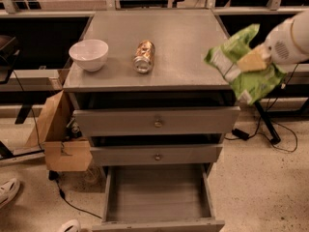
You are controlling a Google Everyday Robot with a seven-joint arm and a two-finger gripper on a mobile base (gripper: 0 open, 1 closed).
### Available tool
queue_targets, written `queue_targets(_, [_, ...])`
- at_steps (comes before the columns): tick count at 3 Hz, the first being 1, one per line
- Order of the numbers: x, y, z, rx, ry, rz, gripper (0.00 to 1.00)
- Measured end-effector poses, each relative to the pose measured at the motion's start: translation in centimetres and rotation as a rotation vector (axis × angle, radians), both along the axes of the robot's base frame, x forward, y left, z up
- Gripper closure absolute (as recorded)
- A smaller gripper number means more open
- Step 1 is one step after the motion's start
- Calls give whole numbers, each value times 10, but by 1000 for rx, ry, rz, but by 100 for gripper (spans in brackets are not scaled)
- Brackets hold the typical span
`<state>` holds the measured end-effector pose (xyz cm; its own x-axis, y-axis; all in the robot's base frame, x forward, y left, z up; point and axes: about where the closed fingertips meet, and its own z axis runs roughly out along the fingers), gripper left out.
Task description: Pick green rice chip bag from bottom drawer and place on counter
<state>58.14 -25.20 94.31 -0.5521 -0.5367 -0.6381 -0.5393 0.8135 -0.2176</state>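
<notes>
My gripper [253,61] is shut on the green rice chip bag [241,67] and holds it in the air at the right, above the counter's [183,37] right front corner. The bag is light green with white patches and hangs crumpled around the yellowish fingers [252,60]. The white arm comes in from the right edge. The bottom drawer [157,193] is pulled fully out below, its flat grey floor bare.
A white bowl [89,54] and a shiny metal can [144,56] lying on its side sit on the counter's left half. Two upper knobbed drawers [157,121] stick out slightly. A cardboard box [60,132] stands left of the cabinet. Cables lie on the floor at right.
</notes>
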Motion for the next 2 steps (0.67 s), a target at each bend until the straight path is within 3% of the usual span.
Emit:
queue_targets(1, [43,-7,33,22,-9,-50,100])
queue_targets(2, [95,1,51,59,-25,-62,100])
